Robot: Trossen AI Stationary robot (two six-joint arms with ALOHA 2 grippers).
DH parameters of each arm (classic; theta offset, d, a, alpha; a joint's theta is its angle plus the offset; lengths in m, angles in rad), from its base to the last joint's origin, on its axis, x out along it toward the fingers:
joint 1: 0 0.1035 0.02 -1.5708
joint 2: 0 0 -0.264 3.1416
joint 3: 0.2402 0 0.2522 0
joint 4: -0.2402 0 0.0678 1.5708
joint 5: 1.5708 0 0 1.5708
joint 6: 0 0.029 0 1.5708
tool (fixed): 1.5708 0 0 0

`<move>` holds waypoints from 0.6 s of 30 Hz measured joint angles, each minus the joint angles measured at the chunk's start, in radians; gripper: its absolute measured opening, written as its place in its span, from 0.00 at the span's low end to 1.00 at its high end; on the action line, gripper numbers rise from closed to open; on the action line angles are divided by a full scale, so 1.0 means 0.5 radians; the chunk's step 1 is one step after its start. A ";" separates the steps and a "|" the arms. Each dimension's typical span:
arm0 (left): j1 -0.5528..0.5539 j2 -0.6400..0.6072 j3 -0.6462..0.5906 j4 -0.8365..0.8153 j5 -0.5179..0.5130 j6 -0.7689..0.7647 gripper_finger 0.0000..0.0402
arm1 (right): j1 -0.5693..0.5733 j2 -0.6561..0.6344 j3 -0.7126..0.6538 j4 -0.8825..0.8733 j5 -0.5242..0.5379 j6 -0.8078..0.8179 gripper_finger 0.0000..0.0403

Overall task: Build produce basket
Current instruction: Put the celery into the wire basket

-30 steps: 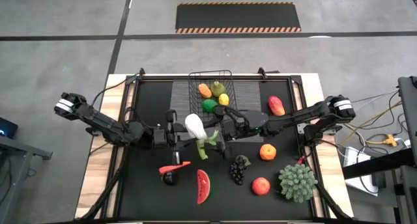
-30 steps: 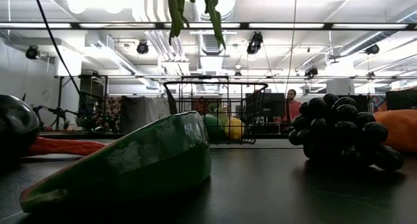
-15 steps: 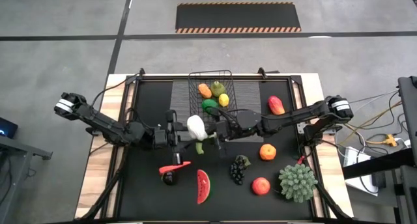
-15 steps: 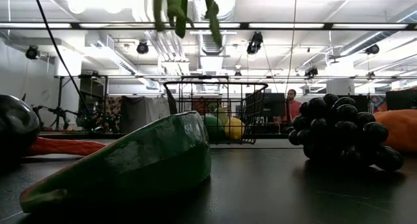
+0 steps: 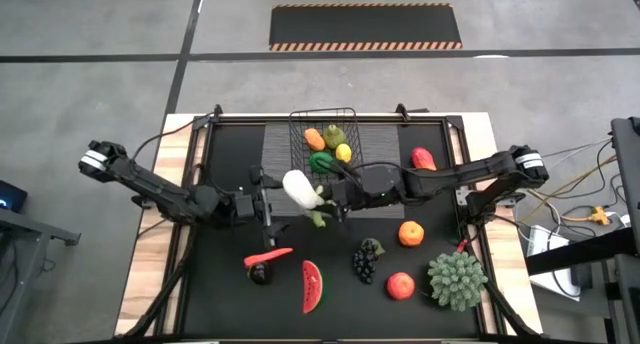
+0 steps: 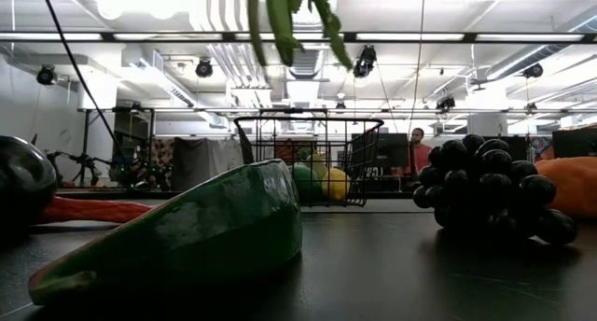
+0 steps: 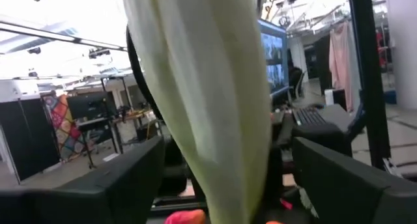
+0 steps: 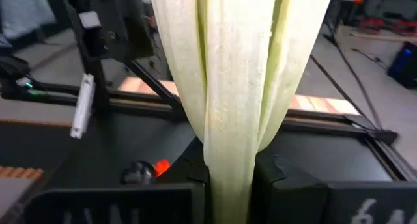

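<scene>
The leek (image 5: 300,190), with a white bulb and green leaves, hangs in the air above the table's middle. My right gripper (image 5: 328,196) is shut on it. The fingers of my open left gripper (image 5: 280,200) stand on either side of the leek's white stalk (image 7: 208,87), with gaps showing. The black wire basket (image 5: 325,136) stands on the ribbed mat at the far middle. It holds an orange piece, a green one, a lemon and a lime. In the low view the leek's leaf tips (image 6: 289,22) dangle in front of the basket (image 6: 308,158). My right gripper pinches the leek's pale stalk (image 8: 228,162) between its two fingers (image 8: 296,191). The fingers come roughly level from the table's right side and lie across the stalk. The leek is lifted clear of the table, its green leaves hanging below.
On the near half of the table lie a red chili (image 5: 268,255), a watermelon slice (image 5: 312,286), dark grapes (image 5: 366,260), an orange (image 5: 410,233), a red apple (image 5: 400,285) and a spiky green plant (image 5: 457,279). A red fruit (image 5: 423,162) lies at the far right.
The leek has stayed in the air and shifted slightly toward the far edge. Its green leaves have swung toward the right. My right gripper has moved a little toward the table's left, closer to the leek.
</scene>
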 joint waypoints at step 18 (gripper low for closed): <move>-0.001 -0.355 -0.019 -0.530 -0.010 -0.109 0.80 | -0.037 -0.082 0.550 -1.330 1.768 -1.341 0.09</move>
